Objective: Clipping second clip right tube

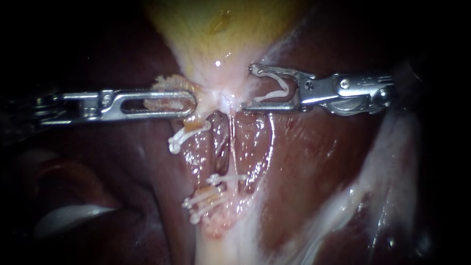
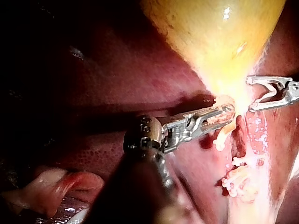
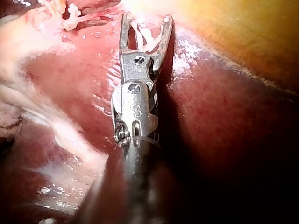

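The yellow gallbladder [image 1: 221, 29] narrows to a pale neck. From the left, my left instrument [image 1: 189, 103] is shut on tissue at that neck, also in the left wrist view [image 2: 226, 114]. My right instrument [image 1: 248, 87] comes from the right with a white clip [image 1: 277, 93] held between its spread jaws, seen close in the right wrist view [image 3: 146, 18]. Its tips stand just right of the top of the thin right tube [image 1: 232, 142], which is not between them. Lower down, a white clip [image 1: 226, 178] crosses that tube.
Another white clip [image 1: 189, 133] sits under the left instrument's jaws on the left tube. Two more clips [image 1: 206, 200] lie lower, near the pale stalk. Dark red liver [image 1: 314, 162] surrounds the field, with whitish tissue bands [image 1: 373, 181] at the right.
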{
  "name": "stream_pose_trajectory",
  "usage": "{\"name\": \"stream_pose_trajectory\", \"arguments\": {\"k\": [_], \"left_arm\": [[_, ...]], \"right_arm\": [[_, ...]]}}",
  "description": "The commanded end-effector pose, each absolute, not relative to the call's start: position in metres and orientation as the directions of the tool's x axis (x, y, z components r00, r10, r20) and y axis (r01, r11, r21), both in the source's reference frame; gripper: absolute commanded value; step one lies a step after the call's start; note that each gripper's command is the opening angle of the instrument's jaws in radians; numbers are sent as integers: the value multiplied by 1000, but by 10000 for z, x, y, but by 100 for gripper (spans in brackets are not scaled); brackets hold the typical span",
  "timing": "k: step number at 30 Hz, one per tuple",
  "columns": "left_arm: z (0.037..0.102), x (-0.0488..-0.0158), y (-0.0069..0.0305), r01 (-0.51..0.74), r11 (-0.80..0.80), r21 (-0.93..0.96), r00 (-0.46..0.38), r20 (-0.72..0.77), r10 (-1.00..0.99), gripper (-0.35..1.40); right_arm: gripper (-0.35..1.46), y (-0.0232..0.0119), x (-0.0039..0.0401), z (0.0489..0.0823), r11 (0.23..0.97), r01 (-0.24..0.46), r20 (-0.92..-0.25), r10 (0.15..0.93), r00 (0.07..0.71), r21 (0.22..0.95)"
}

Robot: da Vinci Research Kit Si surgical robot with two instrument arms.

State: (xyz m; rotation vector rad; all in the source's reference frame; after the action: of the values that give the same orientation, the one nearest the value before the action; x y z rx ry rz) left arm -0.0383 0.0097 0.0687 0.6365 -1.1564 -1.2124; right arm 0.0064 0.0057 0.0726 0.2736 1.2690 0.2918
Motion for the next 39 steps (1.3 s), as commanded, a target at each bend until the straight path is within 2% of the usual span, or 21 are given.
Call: {"name": "stream_pose_trajectory", "arguments": {"k": [1,10,23,33,39], "left_arm": [[687,-383,97,381,288,879,-66,337,-939,-35],[684,-380,99,381,286,879,-66,335,-940,-35],[656,-343,128,395,273,877,-103,337,-936,-35],[654,-342,127,397,272,877,-108,338,-935,-35],[653,-343,126,398,271,876,-108,338,-935,-35]], "right_arm": [[50,57,64,726,931,-63,-892,362,270,359],[50,57,64,726,931,-63,-892,362,270,359],[50,57,64,726,929,-65,-890,368,270,364],[50,56,64,725,929,-62,-890,368,268,365],[50,52,65,721,906,-72,-869,422,260,418]]}}
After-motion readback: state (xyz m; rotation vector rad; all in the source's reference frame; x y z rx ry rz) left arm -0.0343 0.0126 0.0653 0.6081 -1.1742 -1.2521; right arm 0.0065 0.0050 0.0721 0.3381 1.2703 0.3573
